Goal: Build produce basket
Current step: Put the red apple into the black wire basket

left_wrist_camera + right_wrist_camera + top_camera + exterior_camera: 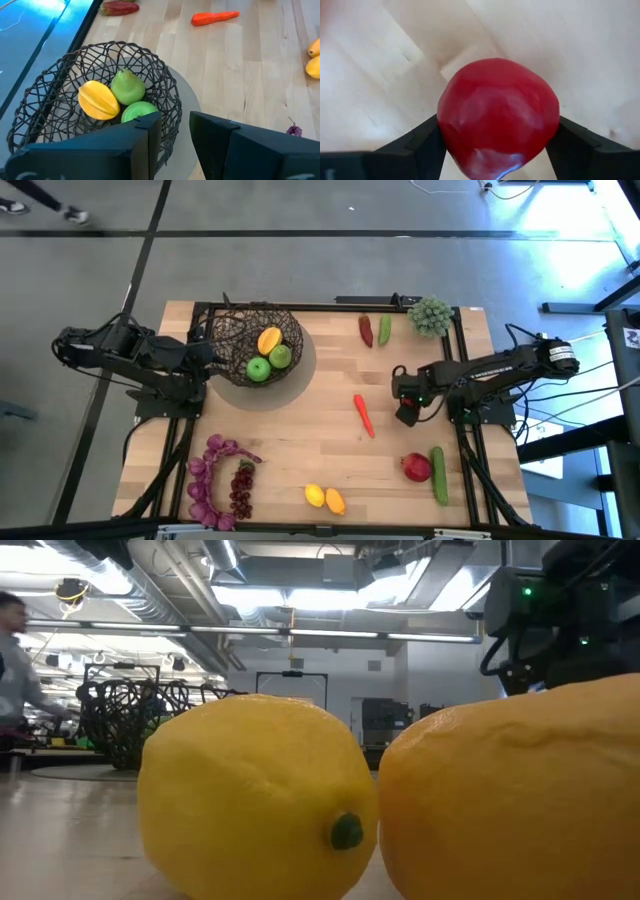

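Pale butcher-block table (300, 440) carries loose produce, and the round dark wire-mesh basket (225, 330) sits at its far left with a yellow-orange fruit and two green ones inside. We see the right gripper (408, 414) mid-table, its jaws clamped on a glossy red rounded toy fruit (497, 115). The left gripper (175, 145) hovers at the basket rim, jaws parted and empty. We judge this a carry step: next comes a move toward the table's far edge and a release.
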Action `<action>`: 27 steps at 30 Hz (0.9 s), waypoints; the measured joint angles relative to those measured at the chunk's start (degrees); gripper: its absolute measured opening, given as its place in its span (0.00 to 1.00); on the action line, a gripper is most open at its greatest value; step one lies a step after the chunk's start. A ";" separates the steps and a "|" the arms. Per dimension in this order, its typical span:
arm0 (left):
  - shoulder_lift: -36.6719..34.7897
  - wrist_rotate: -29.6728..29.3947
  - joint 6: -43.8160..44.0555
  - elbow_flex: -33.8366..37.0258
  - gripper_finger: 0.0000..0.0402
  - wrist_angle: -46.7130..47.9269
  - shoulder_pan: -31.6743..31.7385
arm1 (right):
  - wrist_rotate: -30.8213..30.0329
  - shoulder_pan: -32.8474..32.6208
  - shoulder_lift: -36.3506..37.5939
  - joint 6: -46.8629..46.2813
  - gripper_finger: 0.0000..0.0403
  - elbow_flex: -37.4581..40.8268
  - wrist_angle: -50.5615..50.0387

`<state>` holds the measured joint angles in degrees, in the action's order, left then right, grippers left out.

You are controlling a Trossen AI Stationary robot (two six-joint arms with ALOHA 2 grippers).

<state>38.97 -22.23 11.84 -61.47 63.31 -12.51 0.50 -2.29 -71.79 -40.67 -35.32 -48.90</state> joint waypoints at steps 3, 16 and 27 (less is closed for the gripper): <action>0.03 0.00 0.00 0.00 0.23 0.00 0.02 | 0.41 0.00 0.08 -0.79 0.67 -2.29 -0.83; 0.02 -2.96 3.03 0.00 0.23 -0.52 -0.01 | -3.19 1.61 0.17 -3.62 0.66 -24.89 -10.16; 0.02 -8.42 17.57 0.00 0.23 -0.46 0.01 | -6.94 9.33 -5.74 14.30 0.66 -45.44 0.64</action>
<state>38.98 -30.64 29.41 -61.47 62.85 -12.49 -6.44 7.04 -77.53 -26.38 -80.77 -48.27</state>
